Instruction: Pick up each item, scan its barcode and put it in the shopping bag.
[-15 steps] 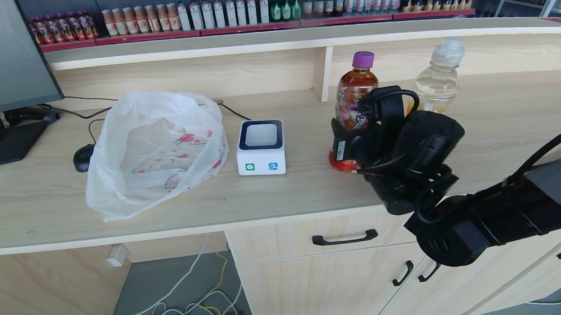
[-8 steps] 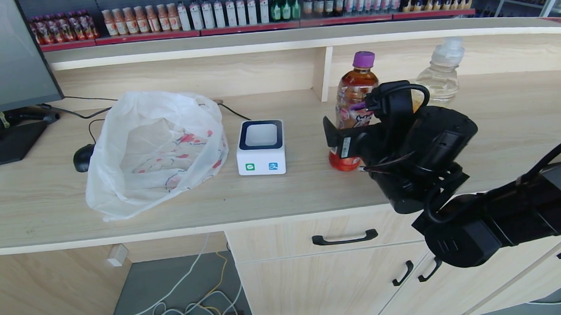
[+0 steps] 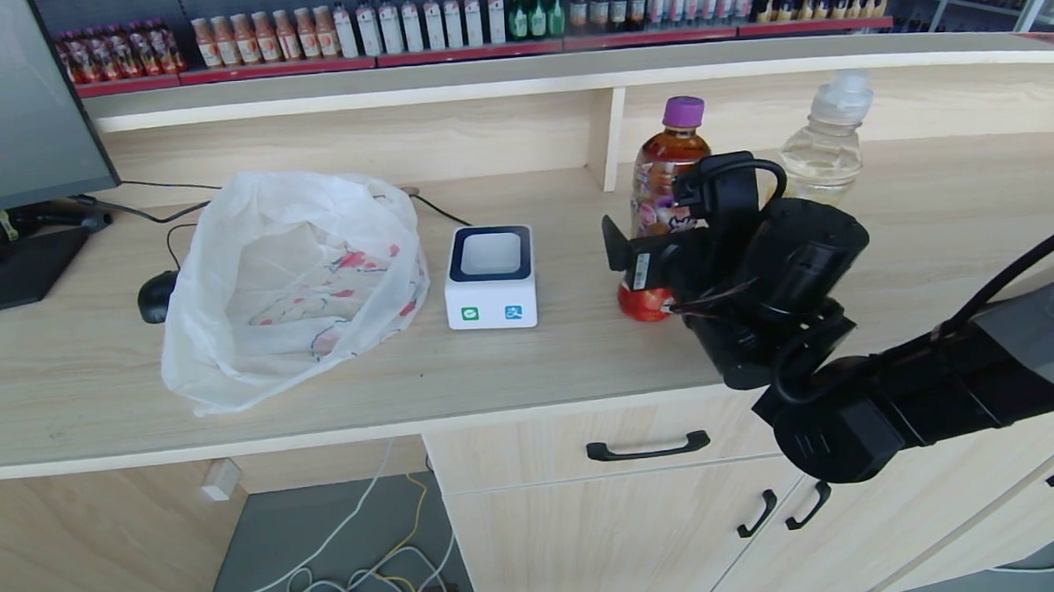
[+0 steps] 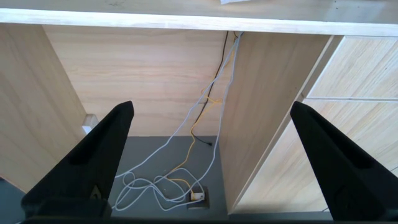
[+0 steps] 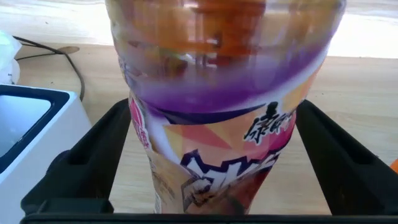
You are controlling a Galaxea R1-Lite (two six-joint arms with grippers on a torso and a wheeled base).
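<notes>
Shop checkout, wood counter (image 3: 574, 361) w/ drawers (image 3: 516, 457), payment scanner (image 3: 490, 275) mid, monitor (image 3: 20, 96) far left, drink-bottle shelves (image 3: 472, 55) at back

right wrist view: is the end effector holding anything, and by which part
Cannot tell: the right end effector straddles the tea bottle's lower body, bottle standing on the counter.

The right arm (image 3: 887, 400) is matte black, round-jointed, with looped cables (image 3: 730, 158).

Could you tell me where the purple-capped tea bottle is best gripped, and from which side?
Take the labelled middle of the tea bottle, below the shoulder, where the round body looks even. It stands upright on the counter, so come in level from the robot's side. The right pincer, open, flanks it that way.
</notes>
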